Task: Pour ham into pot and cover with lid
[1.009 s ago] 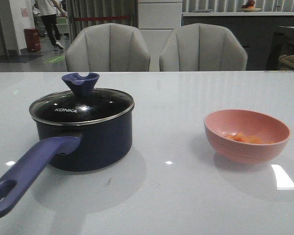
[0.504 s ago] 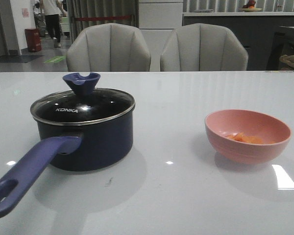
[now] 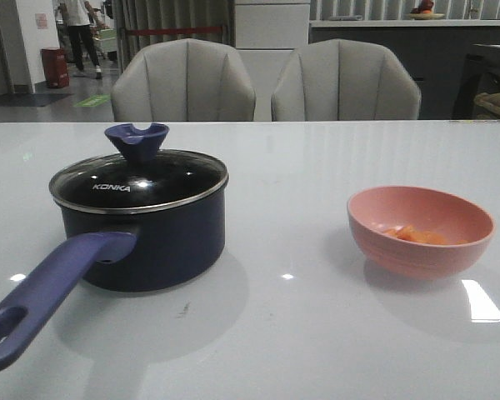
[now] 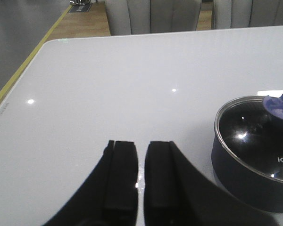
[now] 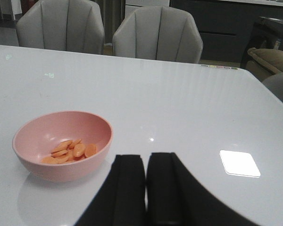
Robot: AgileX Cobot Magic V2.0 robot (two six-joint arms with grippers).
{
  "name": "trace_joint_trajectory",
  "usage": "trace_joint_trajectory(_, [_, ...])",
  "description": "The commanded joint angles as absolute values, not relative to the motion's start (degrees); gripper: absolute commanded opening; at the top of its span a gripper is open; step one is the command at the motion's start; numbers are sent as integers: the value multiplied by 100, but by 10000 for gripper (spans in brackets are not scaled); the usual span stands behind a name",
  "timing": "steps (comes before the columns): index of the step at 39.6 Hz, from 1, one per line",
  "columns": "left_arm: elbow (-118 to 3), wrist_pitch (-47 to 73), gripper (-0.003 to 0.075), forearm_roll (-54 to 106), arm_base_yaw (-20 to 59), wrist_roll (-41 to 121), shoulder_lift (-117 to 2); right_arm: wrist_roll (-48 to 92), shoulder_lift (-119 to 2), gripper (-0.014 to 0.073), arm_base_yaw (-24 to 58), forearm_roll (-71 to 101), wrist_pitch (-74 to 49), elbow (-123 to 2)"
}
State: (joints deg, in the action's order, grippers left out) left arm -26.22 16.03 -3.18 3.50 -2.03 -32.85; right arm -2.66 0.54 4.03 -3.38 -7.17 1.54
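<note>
The dark navy pot (image 3: 150, 242) stands on the left of the white table, its long purple-blue handle (image 3: 42, 296) pointing toward the front left. The glass lid (image 3: 139, 181) with its blue knob (image 3: 136, 140) sits on the pot. The ham (image 3: 417, 236) lies as several thin orange pieces in a pink bowl (image 3: 419, 232) on the right. Neither gripper shows in the front view. My left gripper (image 4: 141, 143) is shut and empty, apart from the pot (image 4: 245, 174) and lid (image 4: 254, 136). My right gripper (image 5: 146, 157) is shut and empty beside the bowl (image 5: 61, 162) holding the ham (image 5: 70, 151).
Two grey chairs (image 3: 183, 83) stand behind the table's far edge. The table's corner and side edge (image 4: 19, 80) show in the left wrist view. A bright light reflection (image 5: 239, 163) lies on the tabletop near my right gripper.
Nothing on the table has moved. Only a person in the far background has walked.
</note>
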Motion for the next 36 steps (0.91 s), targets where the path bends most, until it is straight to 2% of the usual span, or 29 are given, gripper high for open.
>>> trace_joint_trajectory(1, [-2823, 1224, 165, -330, 400, -207, -3380, -264, 165, 181, 376, -411, -277, 127])
trace_joint_trajectory(4, [-2823, 1201, 250, -330, 400, -207, -3380, -264, 165, 181, 376, -411, -277, 127])
trace_joint_trajectory(10, [-2833, 1201, 527, -319, 400, -207, -3380, -264, 165, 181, 376, -411, -277, 127])
trace_joint_trajectory(13, [-2832, 1201, 624, -319, 400, -207, -3380, -264, 165, 181, 376, -411, -277, 127])
trace_joint_trajectory(18, [-2947, 1317, 638, -298, 424, -207, -3432, -264, 165, 181, 376, -411, -277, 127])
trace_joint_trajectory(23, [-3480, 2066, 638, -284, 573, -207, -3752, -264, 165, 181, 376, -411, -277, 127])
trace_joint_trajectory(30, [-4637, 2993, 638, 0, 962, -207, -4795, -264, 165, 181, 376, -411, -277, 127])
trace_joint_trajectory(36, [-5639, 3223, 638, 344, 1396, -207, -5884, -264, 165, 181, 376, -411, -277, 127])
